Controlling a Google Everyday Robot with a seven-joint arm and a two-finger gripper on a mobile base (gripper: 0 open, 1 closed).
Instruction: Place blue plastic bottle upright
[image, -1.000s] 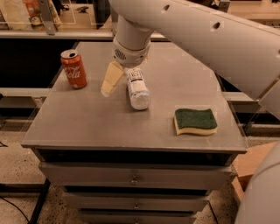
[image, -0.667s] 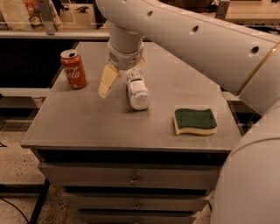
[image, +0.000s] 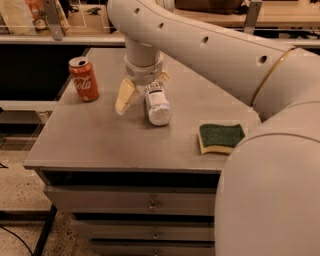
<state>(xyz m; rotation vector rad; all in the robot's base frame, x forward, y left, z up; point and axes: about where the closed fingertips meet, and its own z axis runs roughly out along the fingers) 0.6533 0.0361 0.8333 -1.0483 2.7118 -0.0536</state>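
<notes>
Blue plastic bottle (image: 158, 104) lies flat; the gripper (image: 142, 94) sits over it, fingers apart. Next: squeeze, then stand it up.

The pincer (image: 143, 95) hangs spread over the lying blue plastic bottle (image: 158, 104) on the table (image: 100, 142), near a red can (image: 84, 80).

The gripper (image: 141, 97), hanging low over the middle of the table (image: 110, 140) with its jaws apart, is showing matt cream plastic. The blue plastic bottle (image: 158, 104) is looking clear and faintly glossy, the can (image: 84, 79) is gleaming like painted metal, the table is looking dull and smooth, and the sponge (image: 221, 136) is showing a rough green face.
</notes>
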